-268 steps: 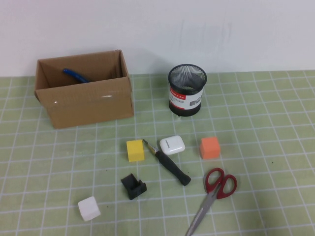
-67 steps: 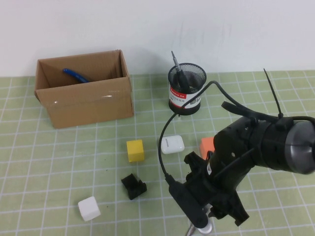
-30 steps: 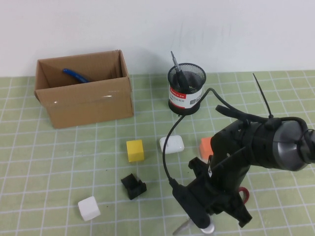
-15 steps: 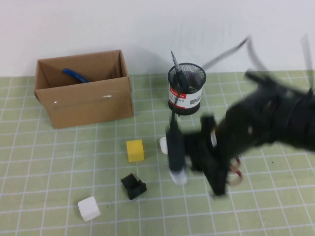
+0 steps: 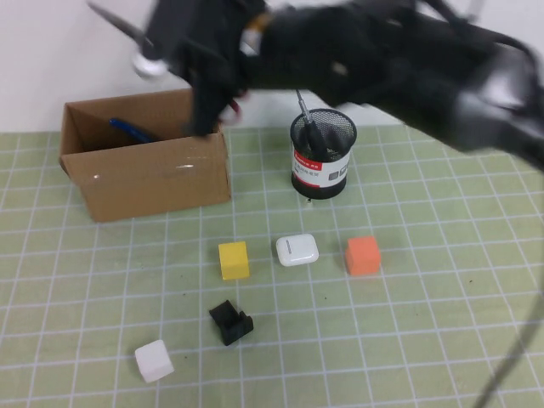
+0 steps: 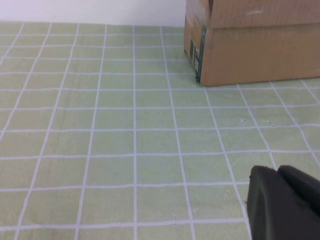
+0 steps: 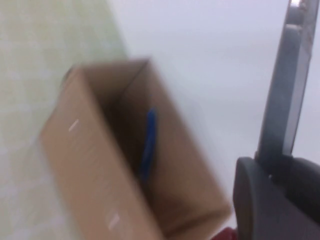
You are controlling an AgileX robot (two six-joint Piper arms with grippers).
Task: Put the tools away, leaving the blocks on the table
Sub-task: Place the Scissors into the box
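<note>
Right gripper hangs over the cardboard box, clamped on the scissors. Left gripper, fingers together, sits low over the table.

grid table bears box, cup, blocks.

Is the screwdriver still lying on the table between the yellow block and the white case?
No, the screwdriver stands upright in the black mesh cup, and only bare mat lies between the yellow block and white case.
</note>
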